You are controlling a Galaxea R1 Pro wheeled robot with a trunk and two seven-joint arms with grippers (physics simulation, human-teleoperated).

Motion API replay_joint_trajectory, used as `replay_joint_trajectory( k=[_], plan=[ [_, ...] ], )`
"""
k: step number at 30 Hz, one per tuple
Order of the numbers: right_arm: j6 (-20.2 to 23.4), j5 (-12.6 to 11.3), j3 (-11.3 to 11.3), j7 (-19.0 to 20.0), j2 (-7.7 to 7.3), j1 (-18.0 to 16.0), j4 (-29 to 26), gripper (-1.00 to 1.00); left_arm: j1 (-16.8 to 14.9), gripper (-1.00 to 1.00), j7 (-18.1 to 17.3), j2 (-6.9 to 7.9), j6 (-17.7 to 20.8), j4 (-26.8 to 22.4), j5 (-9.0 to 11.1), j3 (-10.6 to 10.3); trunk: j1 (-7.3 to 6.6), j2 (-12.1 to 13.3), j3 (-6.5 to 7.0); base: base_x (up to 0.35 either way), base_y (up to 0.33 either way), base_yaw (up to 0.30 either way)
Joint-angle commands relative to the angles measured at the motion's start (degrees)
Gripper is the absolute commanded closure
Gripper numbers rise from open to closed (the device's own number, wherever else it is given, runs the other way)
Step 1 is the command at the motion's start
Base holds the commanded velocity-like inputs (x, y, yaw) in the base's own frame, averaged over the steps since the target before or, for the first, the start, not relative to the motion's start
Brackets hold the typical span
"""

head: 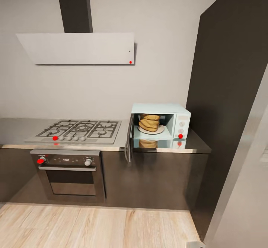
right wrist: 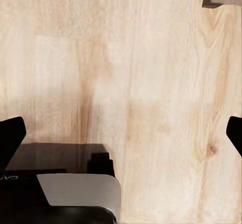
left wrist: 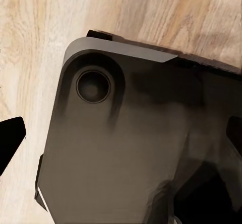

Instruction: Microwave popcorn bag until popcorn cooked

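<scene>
— Where is the popcorn bag (head: 149,122)?

— Inside the microwave (head: 181,118), upright on its white turntable plate (head: 158,131). The mint-blue oven stands on the glossy countertop (head: 199,144), its dark door (head: 129,139) swung wide open toward the gas hob (head: 80,129).

— And around it?

— A built-in oven (head: 69,175) sits under the hob, a pale extractor hood (head: 78,48) hangs on the wall above, and a tall dark cabinet (head: 227,84) flanks the microwave.

— The grippers?

— Both hang over the light wood floor (right wrist: 126,73) — the left gripper (left wrist: 121,138) above the robot's dark base (left wrist: 116,148). Each shows black fingertips (right wrist: 10,133) spread far apart, holding nothing.
</scene>
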Motion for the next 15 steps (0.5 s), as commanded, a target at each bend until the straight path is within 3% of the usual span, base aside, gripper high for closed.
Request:
replay_joint_trajectory(
  k=[1,6,8,9,15],
  plan=[
    [-1.0,0.51,-0.27,-0.11,-0.12,2.23,0.11,-1.0,0.01,-1.0,0.0,0.02,-0.11,-0.9,0.28,0.03,0.01,-0.03,-0.05,0.0,0.0,0.0],
    [-10.31,-0.11,-0.52,0.2,-0.58,12.95,0.16,-1.0,0.01,-1.0,0.0,0.06,-0.11,-2.81,0.4,0.22,0.01,-0.03,-0.05,0.0,0.0,0.0],
    [-11.85,-1.76,-0.74,1.05,-0.59,15.2,0.16,-1.0,0.01,-1.0,0.0,0.11,-0.11,-2.79,0.4,0.19,0.01,-0.03,-0.05,0.0,0.0,0.0],
    [-13.1,-3.89,-0.82,1.58,-0.6,16.76,0.16,-1.0,0.01,-1.0,0.0,0.16,-0.11,-2.81,0.37,0.16,0.01,-0.03,-0.05,0.0,0.0,0.0],
    [-14.25,-5.73,-0.9,2.01,-0.6,18.94,0.16,-1.0,0.03,-1.0,0.0,0.19,-0.11,-3.04,0.24,0.07,0.01,-0.03,-0.05,0.0,0.0,0.0]
  ],
)
